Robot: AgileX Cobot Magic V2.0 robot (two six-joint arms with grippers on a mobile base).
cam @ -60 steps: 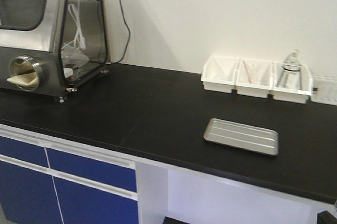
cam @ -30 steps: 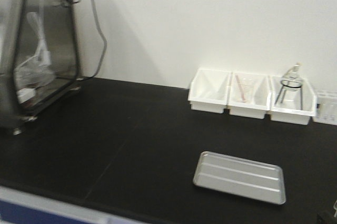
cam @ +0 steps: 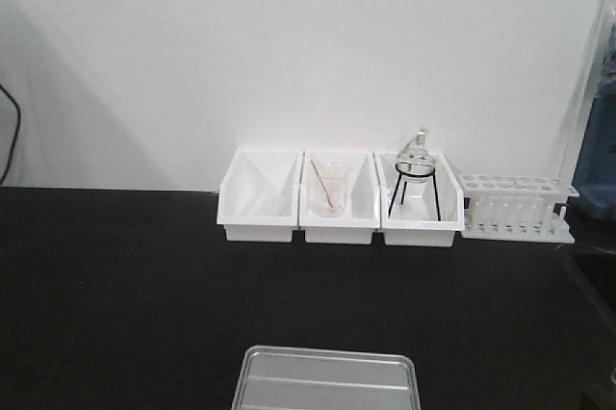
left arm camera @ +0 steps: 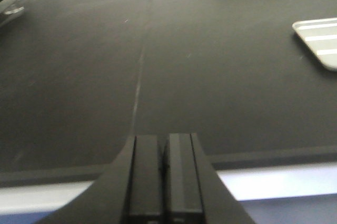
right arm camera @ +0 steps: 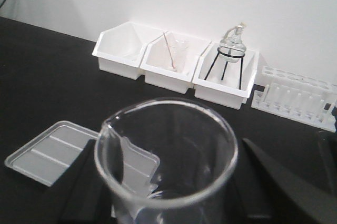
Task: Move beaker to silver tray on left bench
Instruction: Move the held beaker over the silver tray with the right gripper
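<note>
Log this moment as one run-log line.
right gripper: shut on beaker, held above bench | left gripper: shut, empty, at bench edge | tray: on bench, beaker not yet in it

left bench (cam: 115, 285) — black top | silver tray (cam: 327, 386) near front | white bins (cam: 258, 229), rack (cam: 515, 208) at wall

Three white open-fronted plastic bins (cam: 258, 222) stand side by side against the white wall (cam: 289, 44).
- Middle bin: clear glass beaker with thin reddish rod (cam: 329, 192).
- Right bin: round-bottomed glass flask (cam: 415, 159) on black wire stand (cam: 435, 193).
- Just beside the right bin: white test-tube rack (cam: 515, 208).
</note>
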